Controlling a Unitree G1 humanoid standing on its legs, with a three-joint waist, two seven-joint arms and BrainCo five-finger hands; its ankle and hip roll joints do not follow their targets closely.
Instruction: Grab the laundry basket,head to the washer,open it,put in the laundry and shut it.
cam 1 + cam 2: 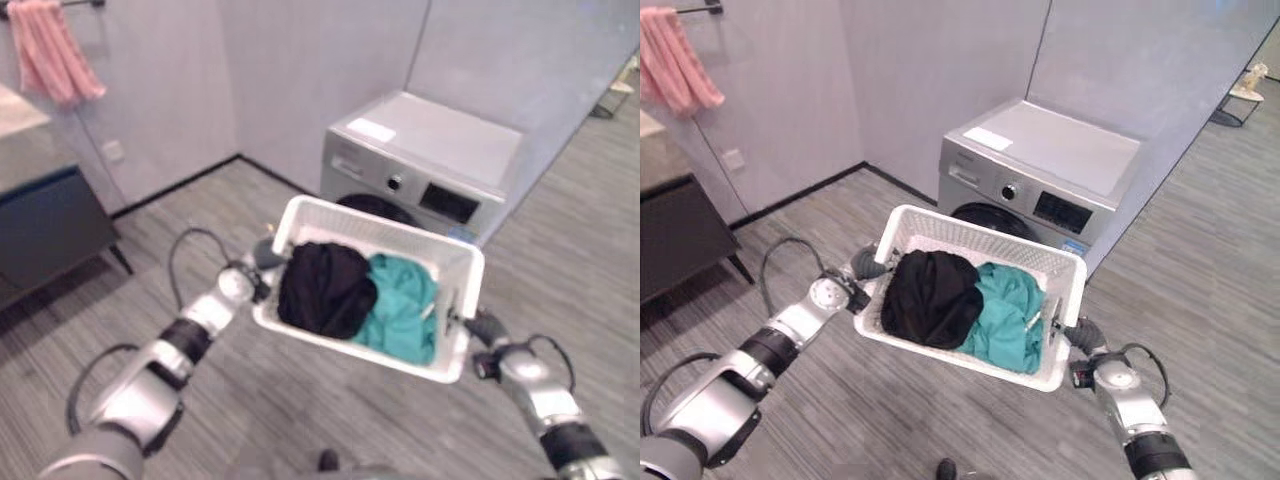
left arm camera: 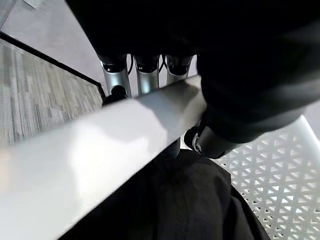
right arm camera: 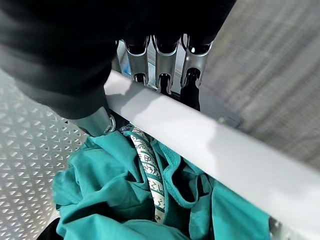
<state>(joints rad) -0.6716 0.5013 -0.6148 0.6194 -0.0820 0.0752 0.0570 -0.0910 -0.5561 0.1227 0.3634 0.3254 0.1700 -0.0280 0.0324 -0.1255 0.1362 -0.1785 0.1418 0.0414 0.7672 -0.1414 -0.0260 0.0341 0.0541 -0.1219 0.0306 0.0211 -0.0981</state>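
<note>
A white perforated laundry basket (image 1: 300,213) hangs in the air between both arms, in front of the washer (image 1: 430,135). Inside lie a black garment (image 1: 325,285) and a teal garment (image 1: 405,310). My left hand (image 1: 262,258) is curled round the basket's left rim (image 2: 100,145), fingers over the rim and thumb inside. On the opposite side my right hand (image 1: 482,328) is curled round the right rim (image 3: 210,145) in the same way, above the teal cloth (image 3: 125,190). The silver washer stands against the wall, its dark round door (image 1: 985,215) shut and partly hidden behind the basket.
A pink towel (image 1: 55,50) hangs on a rail at the upper left. Below it stands a dark cabinet (image 1: 50,225) with a light top. Grey wood-look floor (image 1: 570,230) spreads to the right of the washer.
</note>
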